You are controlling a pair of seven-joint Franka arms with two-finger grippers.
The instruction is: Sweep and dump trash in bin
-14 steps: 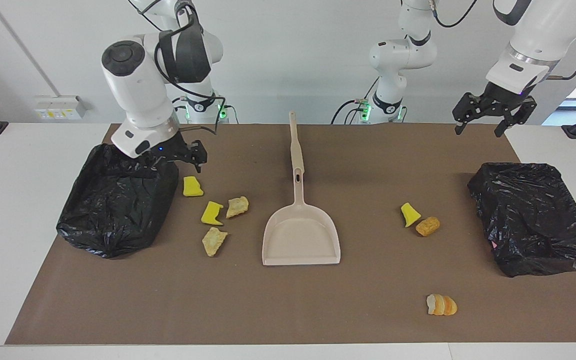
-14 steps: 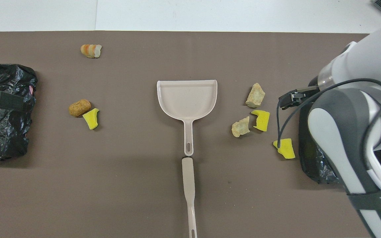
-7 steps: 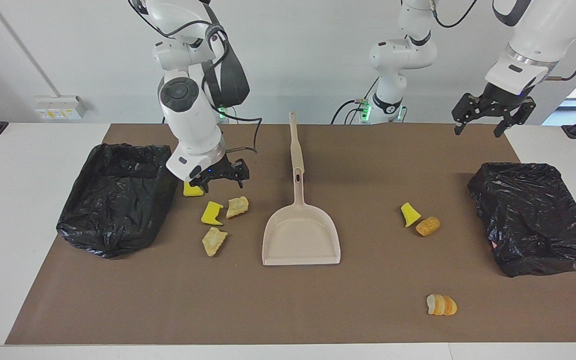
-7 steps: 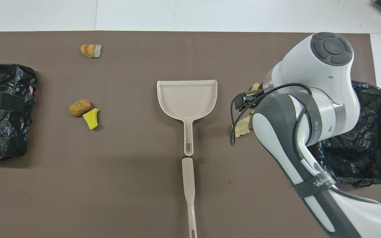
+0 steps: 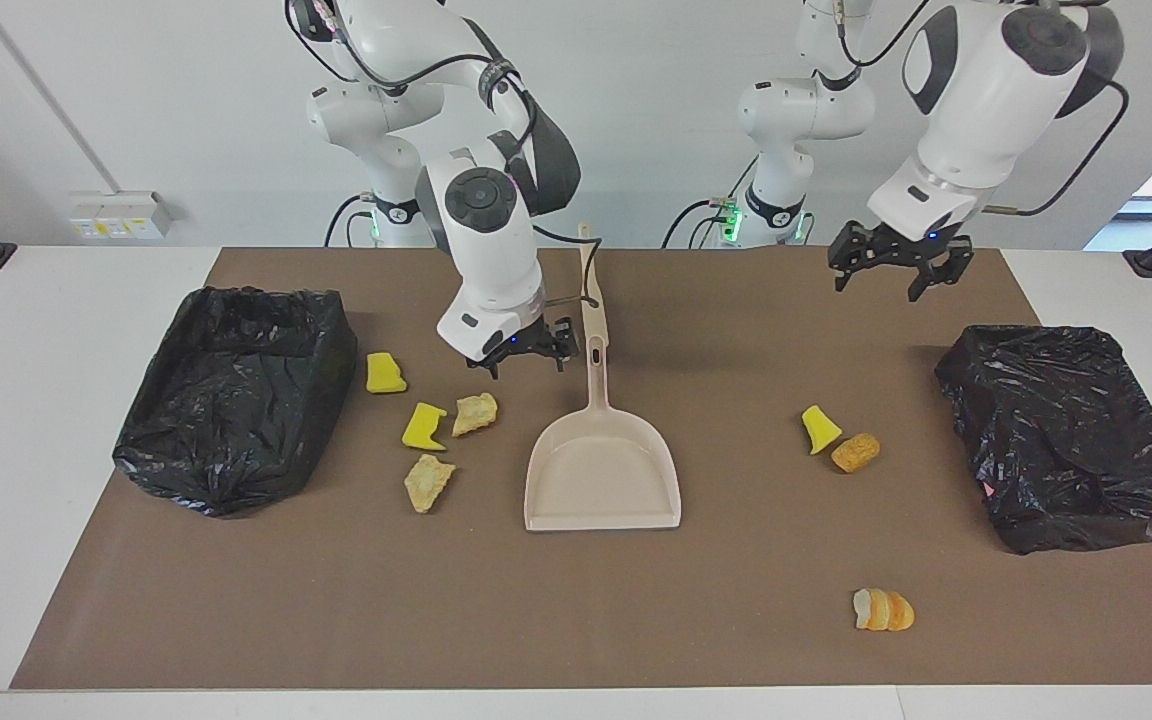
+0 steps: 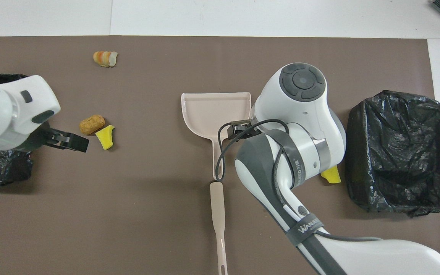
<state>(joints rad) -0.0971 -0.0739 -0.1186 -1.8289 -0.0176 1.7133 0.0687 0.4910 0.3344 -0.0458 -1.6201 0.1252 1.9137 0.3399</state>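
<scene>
A beige dustpan (image 5: 601, 480) (image 6: 214, 110) lies mid-mat, handle toward the robots. My right gripper (image 5: 524, 360) (image 6: 241, 129) hangs open and empty, well above the table by that handle. Trash near it: two yellow sponge chunks (image 5: 384, 373) (image 5: 423, 427) and two tan lumps (image 5: 475, 412) (image 5: 427, 482), mostly hidden under the arm in the overhead view. More trash lies toward the left arm's end: a yellow chunk (image 5: 820, 428) (image 6: 105, 136), an orange lump (image 5: 855, 452) (image 6: 92, 124) and bread slices (image 5: 883, 610) (image 6: 105, 58). My left gripper (image 5: 886, 272) (image 6: 69, 140) is open and empty, raised over the mat.
A black-bagged bin (image 5: 236, 400) (image 6: 399, 152) stands at the right arm's end, another bin (image 5: 1066, 430) at the left arm's end. A beige stick-like tool (image 5: 591, 290) (image 6: 218, 214) lies end to end with the dustpan handle, nearer the robots.
My right gripper swung from the edge of its bin, across the trash cluster, to beside the dustpan handle. My left gripper shifted toward the table's middle. Nothing on the mat moved.
</scene>
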